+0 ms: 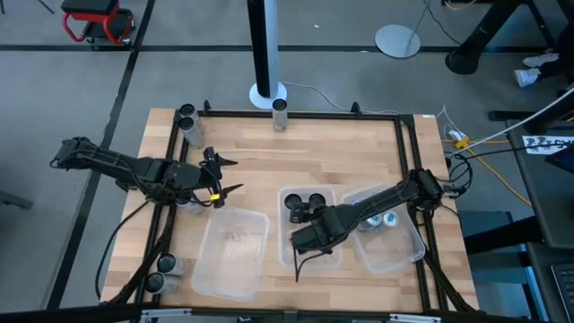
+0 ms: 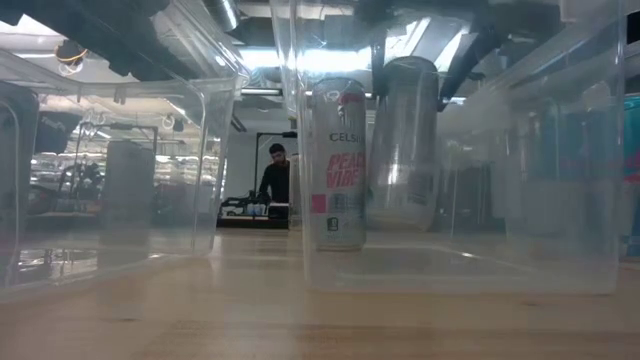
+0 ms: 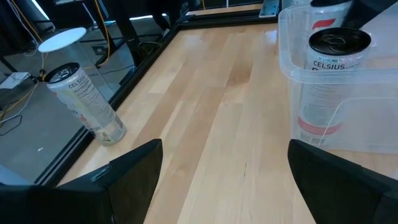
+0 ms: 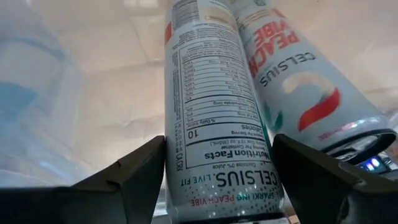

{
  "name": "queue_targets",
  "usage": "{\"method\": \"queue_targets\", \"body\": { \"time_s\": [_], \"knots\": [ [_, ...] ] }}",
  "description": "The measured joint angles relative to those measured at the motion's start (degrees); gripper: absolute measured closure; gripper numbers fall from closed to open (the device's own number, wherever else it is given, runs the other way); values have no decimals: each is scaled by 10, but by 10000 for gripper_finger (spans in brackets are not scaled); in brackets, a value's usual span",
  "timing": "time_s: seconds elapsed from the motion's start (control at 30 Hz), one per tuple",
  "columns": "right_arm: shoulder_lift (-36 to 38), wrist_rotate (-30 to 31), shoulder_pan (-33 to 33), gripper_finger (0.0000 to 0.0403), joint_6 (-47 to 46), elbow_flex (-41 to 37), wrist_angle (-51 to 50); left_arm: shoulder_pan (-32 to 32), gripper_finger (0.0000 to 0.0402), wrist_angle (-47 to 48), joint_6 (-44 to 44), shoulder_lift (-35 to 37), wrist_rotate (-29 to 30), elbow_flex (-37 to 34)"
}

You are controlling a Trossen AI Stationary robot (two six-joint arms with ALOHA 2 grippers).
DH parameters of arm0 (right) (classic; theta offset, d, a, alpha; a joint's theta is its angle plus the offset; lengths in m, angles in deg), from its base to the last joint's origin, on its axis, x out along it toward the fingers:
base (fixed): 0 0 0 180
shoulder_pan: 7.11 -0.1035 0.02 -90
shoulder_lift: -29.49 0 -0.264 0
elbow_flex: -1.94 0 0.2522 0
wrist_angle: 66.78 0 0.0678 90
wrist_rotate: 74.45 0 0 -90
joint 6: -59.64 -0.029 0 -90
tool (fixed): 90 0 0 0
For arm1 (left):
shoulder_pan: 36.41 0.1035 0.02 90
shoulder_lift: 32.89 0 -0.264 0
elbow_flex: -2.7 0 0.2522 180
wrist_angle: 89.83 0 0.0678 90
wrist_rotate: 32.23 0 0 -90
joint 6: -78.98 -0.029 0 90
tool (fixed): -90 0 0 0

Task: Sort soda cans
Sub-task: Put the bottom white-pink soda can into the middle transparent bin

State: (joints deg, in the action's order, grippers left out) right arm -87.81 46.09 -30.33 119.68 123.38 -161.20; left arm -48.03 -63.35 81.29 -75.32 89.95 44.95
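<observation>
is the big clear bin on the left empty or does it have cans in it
Empty. In the high view the left clear rectangular plastic bin shows only bare floor, while the black-topped Celsius soda cans stand in the middle bin.

grey floor [image 1: 359,81] surrounds the wooden table [image 1: 260,152]. a red stool [image 1: 97,20] stands at one corner, a white round base [image 1: 398,40] farther along. ceiling lights [image 2: 330,58] lit; a person [image 2: 275,180] stands at a far bench.

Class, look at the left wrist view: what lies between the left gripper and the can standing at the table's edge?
Only bare wooden table lies between the open left gripper and that can.
</observation>
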Motion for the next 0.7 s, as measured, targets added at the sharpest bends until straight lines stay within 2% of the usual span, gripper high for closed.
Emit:
{"method": "queue_targets", "body": {
  "time_s": [0.4,0.7],
  "knots": [
    [0,-19,4,113,-14,-29,11,0,68,1,2,0,0,0],
    [1,-27,4,113,16,-45,14,0,68,2,3,0,0,0]
  ]
}}
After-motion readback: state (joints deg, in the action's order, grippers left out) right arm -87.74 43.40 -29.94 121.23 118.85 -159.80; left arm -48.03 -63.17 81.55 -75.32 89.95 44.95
